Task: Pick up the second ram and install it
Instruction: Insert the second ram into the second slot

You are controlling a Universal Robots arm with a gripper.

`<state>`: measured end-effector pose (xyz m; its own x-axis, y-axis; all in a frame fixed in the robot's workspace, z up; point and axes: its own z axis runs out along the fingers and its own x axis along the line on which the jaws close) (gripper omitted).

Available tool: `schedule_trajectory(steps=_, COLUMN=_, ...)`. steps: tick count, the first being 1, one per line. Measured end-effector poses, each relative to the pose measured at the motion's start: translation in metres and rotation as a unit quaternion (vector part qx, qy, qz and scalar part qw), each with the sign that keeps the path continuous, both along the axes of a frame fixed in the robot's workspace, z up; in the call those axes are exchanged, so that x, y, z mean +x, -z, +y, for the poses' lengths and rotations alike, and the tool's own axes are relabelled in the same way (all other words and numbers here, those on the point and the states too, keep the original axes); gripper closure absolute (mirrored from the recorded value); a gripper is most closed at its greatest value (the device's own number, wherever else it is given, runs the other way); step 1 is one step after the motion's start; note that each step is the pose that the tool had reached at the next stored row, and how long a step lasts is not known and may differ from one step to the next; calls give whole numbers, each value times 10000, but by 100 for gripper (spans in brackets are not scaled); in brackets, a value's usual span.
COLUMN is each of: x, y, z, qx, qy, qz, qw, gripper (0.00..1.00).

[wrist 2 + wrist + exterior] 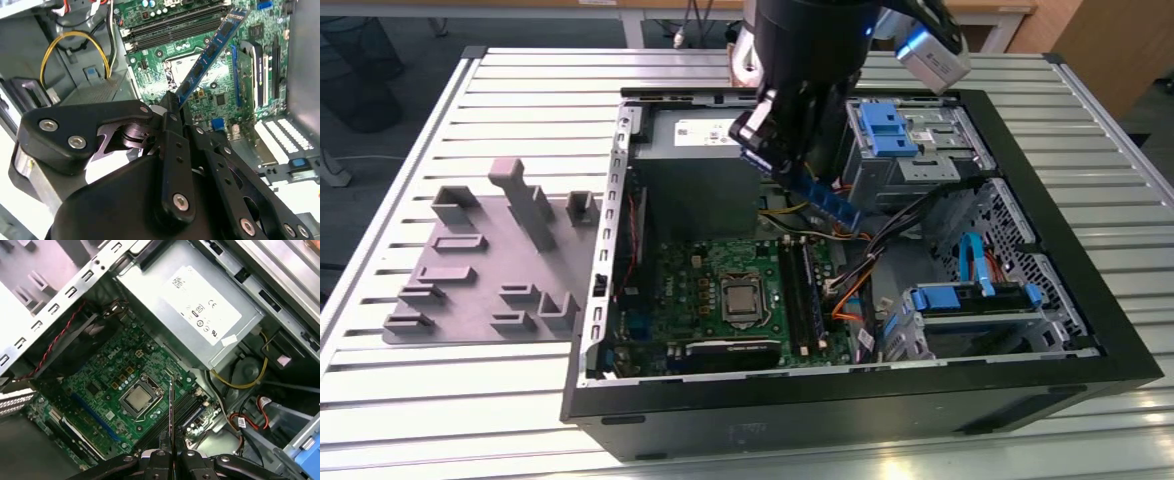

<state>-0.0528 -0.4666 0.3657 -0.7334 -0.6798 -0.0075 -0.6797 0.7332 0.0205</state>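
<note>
Robot gripper (172,107) above the green motherboard (720,290), fingers (161,456) clamped on the second ram (210,50), blue stick tilted over the CPU socket (138,399), inside the open computer case (1067,300)

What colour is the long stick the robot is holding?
Blue with dark chips; the second ram shows best in the second wrist view.

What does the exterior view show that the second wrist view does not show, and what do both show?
Exterior view alone: the gray holder tray on the slatted table, beside the black case, at the exterior view's left. Second wrist view alone: the looped yellow cable and the gripper's black linkage. Shared: the gripper shut on the blue ram above the green motherboard.
</note>
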Motion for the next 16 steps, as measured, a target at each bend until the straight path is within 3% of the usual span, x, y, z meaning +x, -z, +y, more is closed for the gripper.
schedule_trajectory(steps=7, x=5, y=3, z=0, qx=-39, qy=156, qz=0, qw=9999, gripper=86)
schedule_trajectory(steps=12, x=5, y=10, z=0, qx=-39, qy=558, qz=2, qw=9984, gripper=86)
schedule_trajectory(steps=16, x=5, y=11, z=0, qx=-38, qy=572, qz=1, qw=9984, gripper=86)
